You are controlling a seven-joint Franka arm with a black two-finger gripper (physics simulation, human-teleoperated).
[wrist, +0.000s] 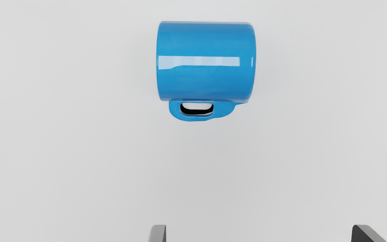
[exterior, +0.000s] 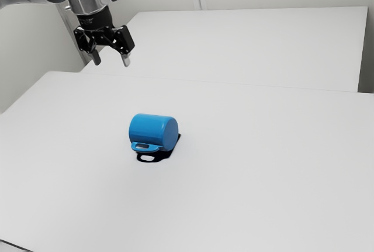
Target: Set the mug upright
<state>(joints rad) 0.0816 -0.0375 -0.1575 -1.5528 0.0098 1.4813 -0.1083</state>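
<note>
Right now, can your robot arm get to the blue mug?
Probably yes: my gripper is open above the table, and I see nothing between it and the mug, which lies sideways.

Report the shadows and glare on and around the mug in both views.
Exterior view: a hard black shadow by the mug, toward the view's right and below, repeating the looped handle; wrist view: a pale strip of glare running lengthwise along the mug's side, a small highlight near one end, black shadow showing through the handle's opening.
</note>
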